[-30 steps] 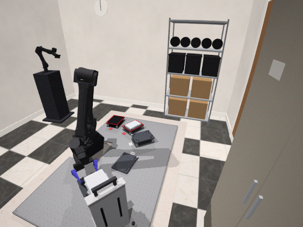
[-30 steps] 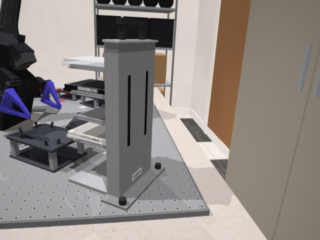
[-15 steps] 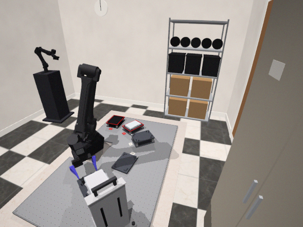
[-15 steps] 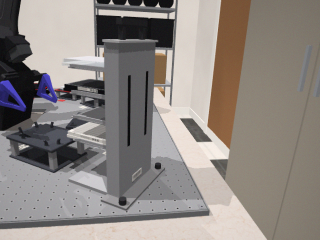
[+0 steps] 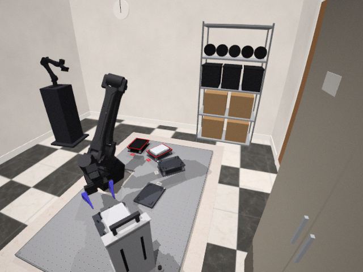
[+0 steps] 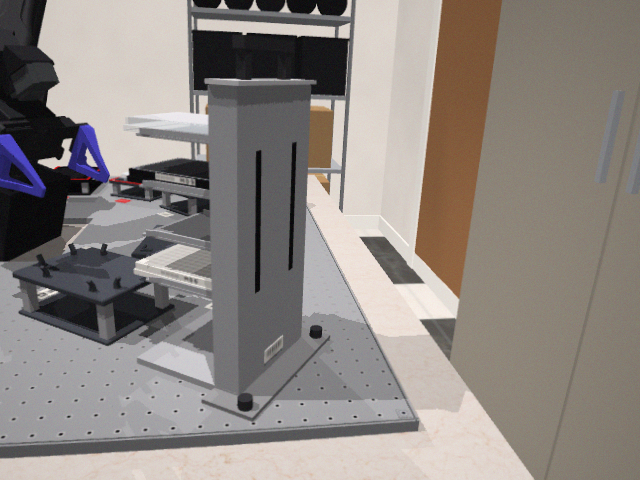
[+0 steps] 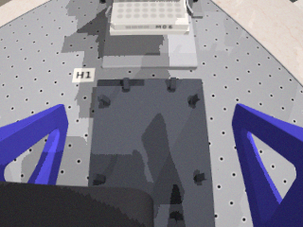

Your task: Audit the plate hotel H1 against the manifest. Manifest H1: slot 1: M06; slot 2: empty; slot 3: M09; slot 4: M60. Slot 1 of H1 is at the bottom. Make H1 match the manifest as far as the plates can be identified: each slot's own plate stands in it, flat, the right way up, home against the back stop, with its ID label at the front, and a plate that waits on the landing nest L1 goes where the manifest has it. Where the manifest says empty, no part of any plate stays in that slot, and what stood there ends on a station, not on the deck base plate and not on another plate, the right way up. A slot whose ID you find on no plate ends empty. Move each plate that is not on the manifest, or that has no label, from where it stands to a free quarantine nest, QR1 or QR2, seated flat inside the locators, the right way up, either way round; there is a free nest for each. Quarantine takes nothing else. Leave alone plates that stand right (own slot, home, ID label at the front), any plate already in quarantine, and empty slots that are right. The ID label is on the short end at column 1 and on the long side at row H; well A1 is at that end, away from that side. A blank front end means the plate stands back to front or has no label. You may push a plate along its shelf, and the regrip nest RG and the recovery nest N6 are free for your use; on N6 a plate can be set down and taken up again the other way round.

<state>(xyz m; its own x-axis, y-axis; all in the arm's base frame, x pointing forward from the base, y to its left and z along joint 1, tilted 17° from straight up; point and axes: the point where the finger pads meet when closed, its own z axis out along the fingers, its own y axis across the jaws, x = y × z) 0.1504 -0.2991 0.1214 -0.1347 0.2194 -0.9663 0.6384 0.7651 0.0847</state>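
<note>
My jaws are spread wide w/ nothing in them, gripper (image 7: 151, 151) hanging over the dark nest (image 7: 151, 151) in front of plate hotel H1 (image 6: 258, 206). White plate (image 7: 151, 9) sits in a low slot; I'd square up, approach level, straddle its long sides evenly.

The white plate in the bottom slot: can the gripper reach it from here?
Probably yes. The open gripper faces the white plate head-on, and only the low dark nest lies between them, beneath the fingers.
</note>
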